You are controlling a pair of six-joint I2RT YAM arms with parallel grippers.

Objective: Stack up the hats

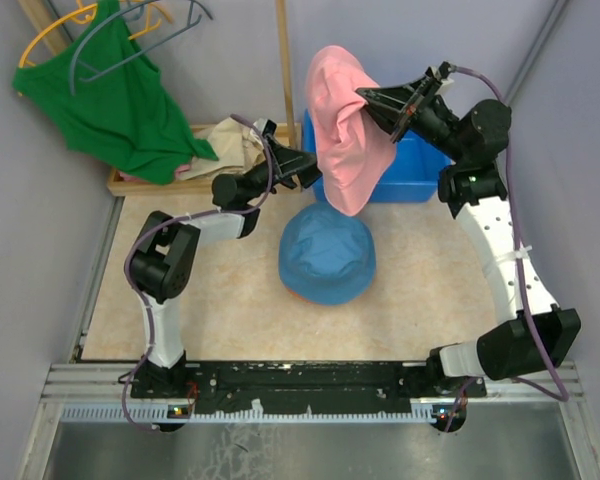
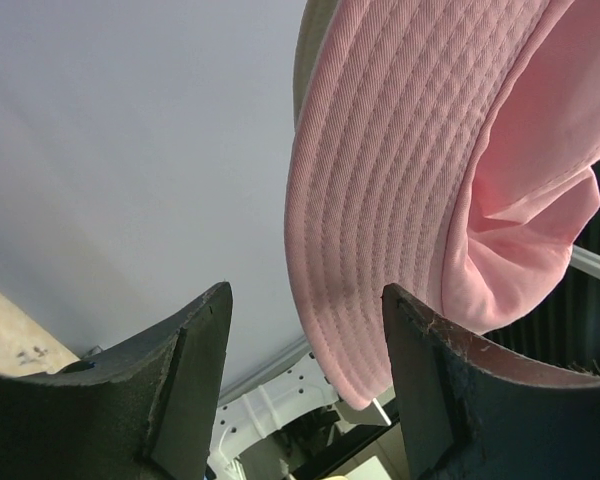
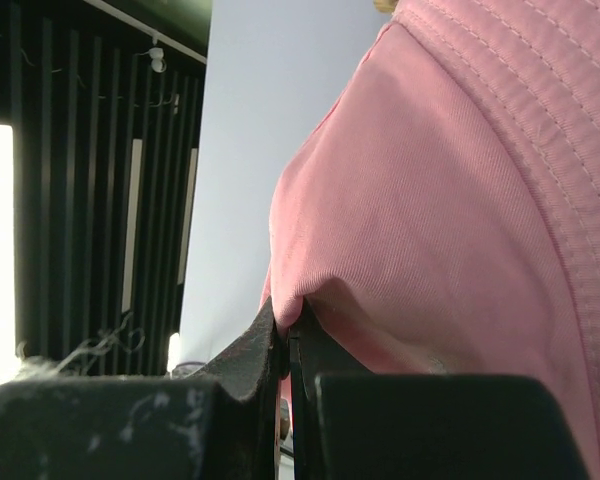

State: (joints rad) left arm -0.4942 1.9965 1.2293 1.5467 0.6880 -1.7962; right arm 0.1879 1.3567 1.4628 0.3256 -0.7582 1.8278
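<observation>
right tool (image 1: 365, 97) clamped on soft pink fabric bucket hat (image 1: 338, 140); left tool (image 1: 310, 168) apart beside its brim; light blue fabric bucket hat (image 1: 327, 255) below.

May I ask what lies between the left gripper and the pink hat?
Nothing; the left wrist view shows the pink hat's brim between the left gripper's fingers.
</observation>
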